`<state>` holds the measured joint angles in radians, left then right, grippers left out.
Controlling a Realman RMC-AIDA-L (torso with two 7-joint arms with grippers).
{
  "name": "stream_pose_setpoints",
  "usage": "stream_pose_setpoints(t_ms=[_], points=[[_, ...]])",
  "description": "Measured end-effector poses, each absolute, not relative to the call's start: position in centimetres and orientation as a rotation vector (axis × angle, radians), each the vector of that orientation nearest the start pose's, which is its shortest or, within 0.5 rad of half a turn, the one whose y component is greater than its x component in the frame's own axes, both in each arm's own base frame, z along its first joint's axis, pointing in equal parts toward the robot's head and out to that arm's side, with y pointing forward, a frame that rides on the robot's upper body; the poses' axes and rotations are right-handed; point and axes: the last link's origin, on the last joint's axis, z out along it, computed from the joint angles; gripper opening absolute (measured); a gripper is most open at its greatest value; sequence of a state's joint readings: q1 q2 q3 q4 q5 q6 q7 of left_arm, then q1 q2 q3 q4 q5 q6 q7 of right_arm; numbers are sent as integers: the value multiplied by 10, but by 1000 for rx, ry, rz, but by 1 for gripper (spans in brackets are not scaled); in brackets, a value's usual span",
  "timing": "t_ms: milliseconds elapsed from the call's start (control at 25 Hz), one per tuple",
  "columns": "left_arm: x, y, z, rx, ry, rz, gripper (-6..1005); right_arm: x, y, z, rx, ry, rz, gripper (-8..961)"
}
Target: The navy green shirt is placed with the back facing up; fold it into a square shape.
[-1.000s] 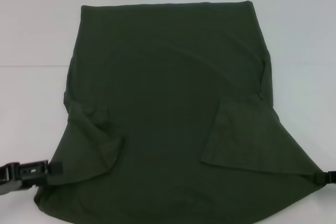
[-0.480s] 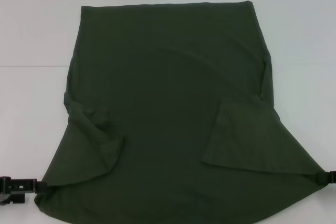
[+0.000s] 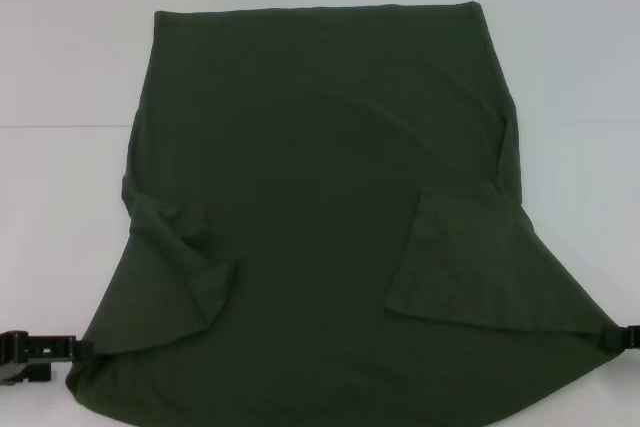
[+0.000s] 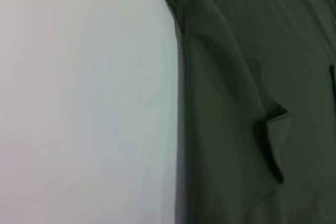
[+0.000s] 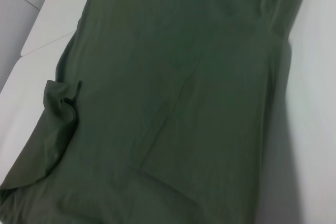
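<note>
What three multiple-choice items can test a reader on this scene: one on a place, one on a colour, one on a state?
1. Where are the two grippers in the head view?
A. At the shirt's near corners
B. At its far edge
C. Above its middle

2. What colour is the shirt?
A. Red
B. Dark olive green
C. White

3. How do the sleeves lie?
A. Spread outward
B. Folded inward
C. Cut off

Answers: 1 A, the left gripper and right gripper sit at the near corners. 2 B, the navy green shirt is dark olive on the white table. 3 B, both sleeve flaps lie over the body.
</note>
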<state>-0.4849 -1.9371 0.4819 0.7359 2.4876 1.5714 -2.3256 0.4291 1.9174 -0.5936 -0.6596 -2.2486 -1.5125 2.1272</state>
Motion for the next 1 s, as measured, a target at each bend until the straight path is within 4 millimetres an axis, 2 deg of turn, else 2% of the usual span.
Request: stream_pose_setpoints(t_ms=[600,1000], points=[[-364,305,65,-2083,-1919,-210,891,356,304,64,-2233,1722,414,44],[-354,312,53,-2112,-1908,-228,880,355,305,63,-2239,1721,413,45]])
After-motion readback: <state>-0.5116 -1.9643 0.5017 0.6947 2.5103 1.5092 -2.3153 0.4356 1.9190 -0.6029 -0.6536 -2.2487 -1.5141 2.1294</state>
